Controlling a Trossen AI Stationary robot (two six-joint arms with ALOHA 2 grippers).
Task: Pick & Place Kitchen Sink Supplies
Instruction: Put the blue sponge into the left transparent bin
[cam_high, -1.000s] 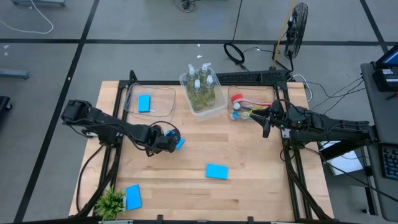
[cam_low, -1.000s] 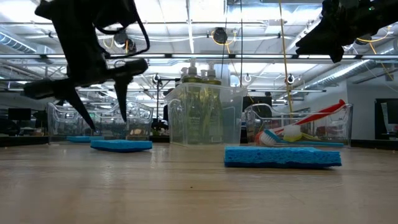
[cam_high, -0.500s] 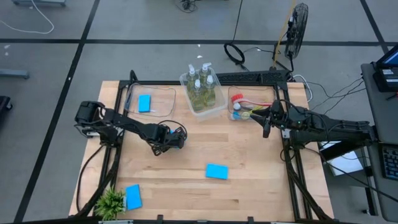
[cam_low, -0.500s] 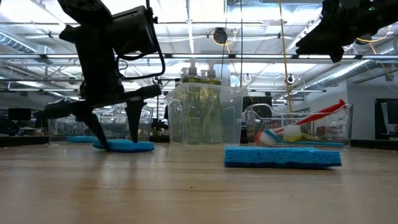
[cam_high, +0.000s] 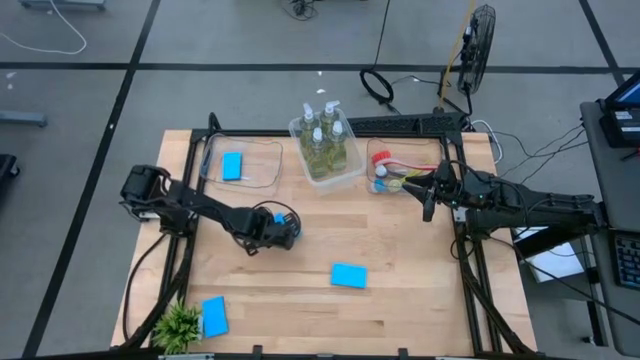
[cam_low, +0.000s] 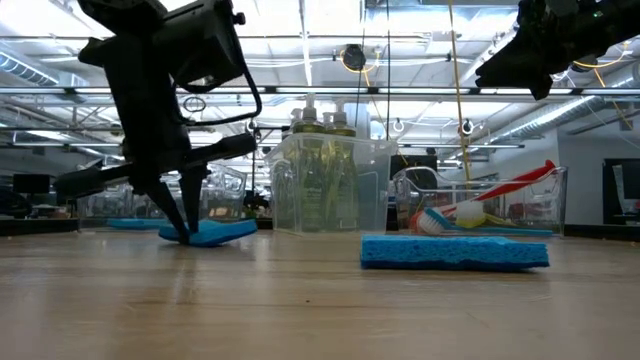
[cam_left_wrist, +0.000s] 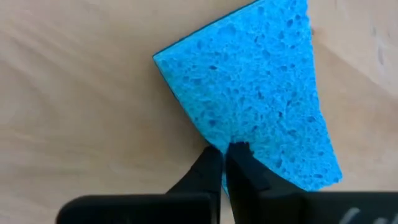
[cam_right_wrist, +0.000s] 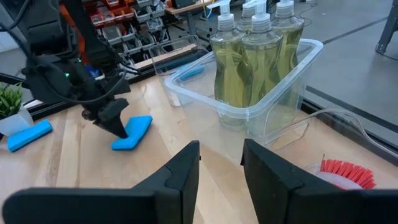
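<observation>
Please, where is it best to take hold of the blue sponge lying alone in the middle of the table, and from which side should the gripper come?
Probably from straight above, jaws across the short width of the sponge: it lies flat on the table with nothing close around it.

Both arms (cam_high: 200, 205) matte black, jointed, black cables looped alongside; grippers' fingers (cam_right_wrist: 177, 174) dark, flat, tapered blades.

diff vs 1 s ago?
The left gripper came down onto the sponge left of centre and shut on its edge; one end now tips up. The right gripper stayed open above the brush bin. Other sponges, bottles and brushes have not moved.
</observation>
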